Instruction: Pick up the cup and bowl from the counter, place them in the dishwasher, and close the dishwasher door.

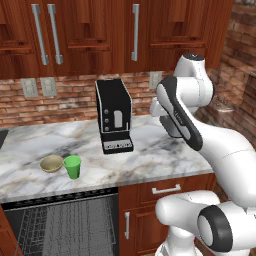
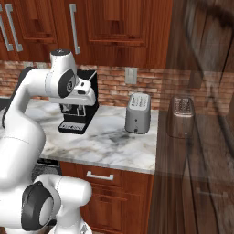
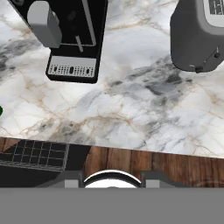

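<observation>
Up high over the marbled tabletop (image 1: 150,155), hovering above the bare stretch between the black coffee machine (image 1: 114,115) and the grey toaster (image 2: 138,113), with the claw pointed down at the stone. The claw stands open, its tips showing wide apart at the bottom of the hand view; nothing seen in its hold. Near the front edge of the tabletop, toward its left end in the left base view: green cup (image 1: 73,166) standing upright, tan bowl (image 1: 51,163) just beside it on the left, the two close or touching, which of these not clear. Both well apart from the arm, in front and to the left of the coffee machine. Directly below that front edge: dishwasher (image 1: 60,220) open, grey wire rack (image 1: 55,227) showing inside. Seen again in the hand view as a dark grid at the lower left, under the tabletop edge, beside brown wooden floor planks (image 3: 148,162). Behind the tabletop: brick wall (image 1: 65,100) with wooden upper cabinets (image 1: 90,35) above.
</observation>
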Controlling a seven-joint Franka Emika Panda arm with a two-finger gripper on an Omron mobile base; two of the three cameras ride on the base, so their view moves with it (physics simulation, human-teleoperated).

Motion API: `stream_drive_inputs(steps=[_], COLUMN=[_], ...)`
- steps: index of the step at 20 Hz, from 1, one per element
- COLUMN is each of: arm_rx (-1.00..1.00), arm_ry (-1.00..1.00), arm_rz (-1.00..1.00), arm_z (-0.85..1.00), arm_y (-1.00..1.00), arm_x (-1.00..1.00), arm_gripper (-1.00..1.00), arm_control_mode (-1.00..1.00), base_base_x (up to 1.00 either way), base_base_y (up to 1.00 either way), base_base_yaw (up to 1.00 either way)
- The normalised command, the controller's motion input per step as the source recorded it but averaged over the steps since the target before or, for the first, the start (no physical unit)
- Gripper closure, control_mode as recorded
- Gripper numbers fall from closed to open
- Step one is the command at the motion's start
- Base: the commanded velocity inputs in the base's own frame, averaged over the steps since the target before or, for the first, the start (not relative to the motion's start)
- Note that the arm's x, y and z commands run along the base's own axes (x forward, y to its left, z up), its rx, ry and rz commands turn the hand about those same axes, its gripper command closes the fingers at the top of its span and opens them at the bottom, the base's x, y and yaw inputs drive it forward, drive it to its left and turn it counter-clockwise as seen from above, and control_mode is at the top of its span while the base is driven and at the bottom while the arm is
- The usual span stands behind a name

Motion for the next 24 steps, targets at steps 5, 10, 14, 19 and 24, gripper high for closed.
stream_drive_inputs(steps=[5,10,14,19,24], arm_rx=[0.0,0.05,0.08,0.06,0.03], arm_ry=[0.0,0.0,0.0,0.0,0.0], arm_rz=[0.0,0.0,0.0,0.0,0.0], arm_z=[0.0,-0.04,-0.14,-0.19,-0.22], arm_y=[0.0,0.0,0.0,0.0,0.02], arm_x=[-0.04,-0.17,-0.25,-0.26,-0.21], arm_gripper=[-1.0,-1.0,-1.0,-1.0,-1.0], arm_control_mode=[-1.0,-1.0,-1.0,-1.0,-1.0], base_base_x=[0.0,0.0,0.0,0.0,0.0], base_base_y=[0.0,0.0,0.0,0.0,0.0], base_base_yaw=[0.0,0.0,0.0,0.0,0.0])
